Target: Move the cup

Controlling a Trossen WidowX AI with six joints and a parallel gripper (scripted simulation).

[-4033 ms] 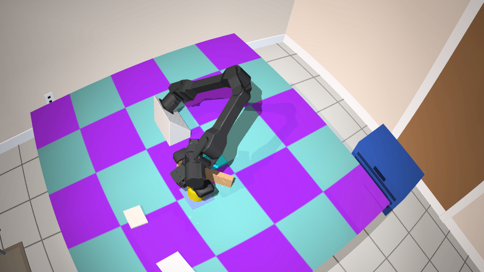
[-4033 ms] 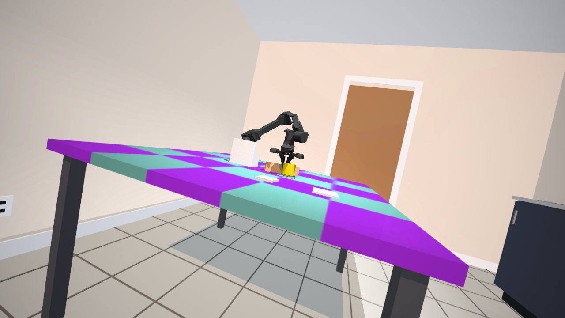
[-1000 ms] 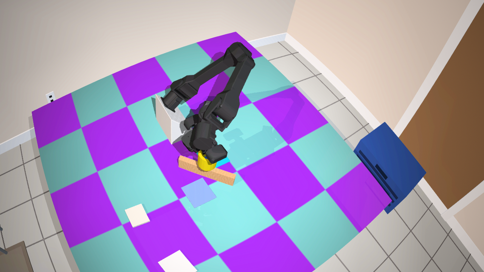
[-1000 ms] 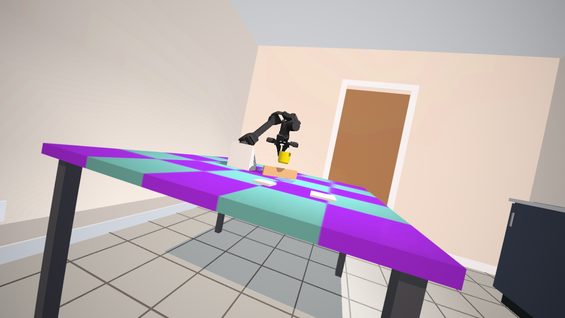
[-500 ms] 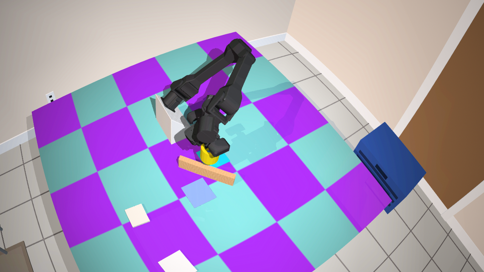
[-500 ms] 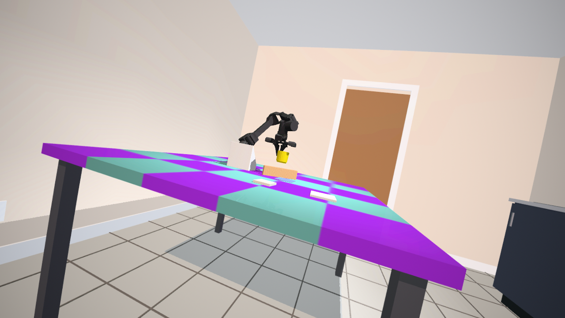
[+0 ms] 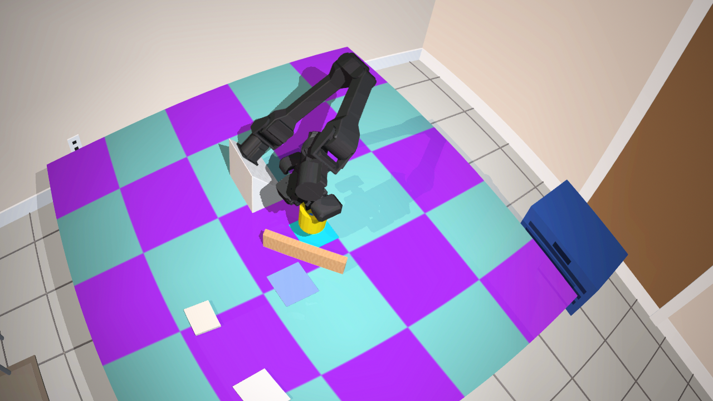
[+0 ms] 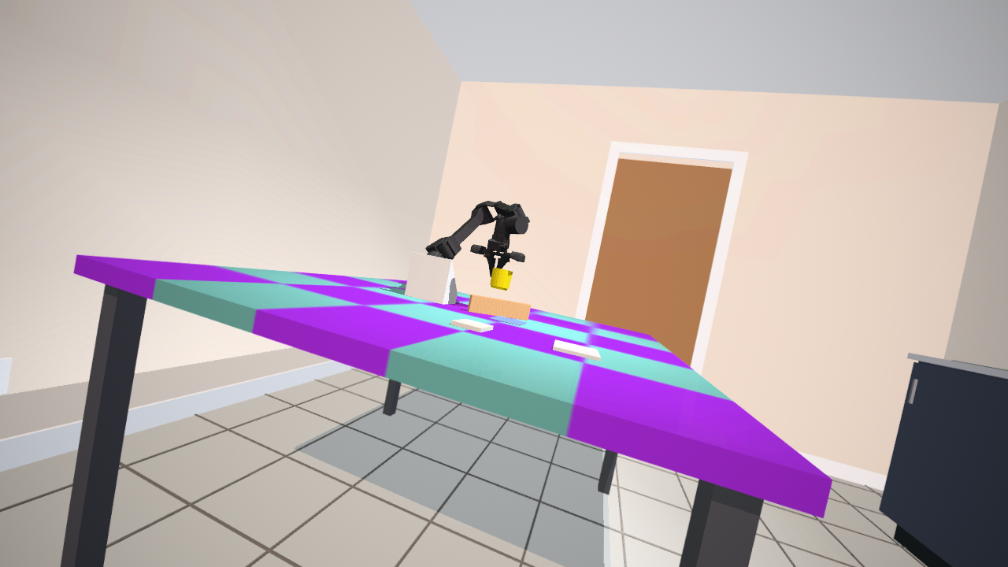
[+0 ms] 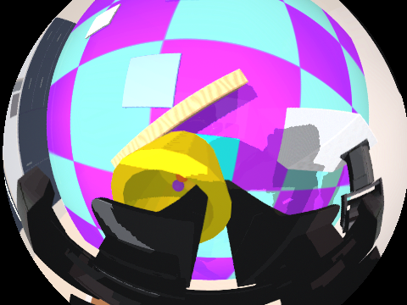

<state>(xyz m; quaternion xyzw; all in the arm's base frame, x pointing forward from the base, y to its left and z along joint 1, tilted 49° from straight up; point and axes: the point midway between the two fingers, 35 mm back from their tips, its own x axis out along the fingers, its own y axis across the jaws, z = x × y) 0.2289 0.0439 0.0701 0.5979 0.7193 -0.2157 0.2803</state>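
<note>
Cup (image 7: 311, 223) hangs upright in the closed claw (image 7: 315, 211), gripped at its rim, held above the bright cyan pad (image 7: 318, 237) (wooden bar (image 7: 304, 250) just beside), so the worktop (image 7: 399, 309) lies straight below.

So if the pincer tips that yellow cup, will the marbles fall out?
Probably: the cup has an open top, and marbles sit loose inside, so they'd likely roll out. It looks stiff, held by its rim in the pincer, hanging upright above the bright blue pad.

Black arm (image 7: 348, 107) folded at the elbow, wrist pointing down, jaws clamped on something yellow
</note>
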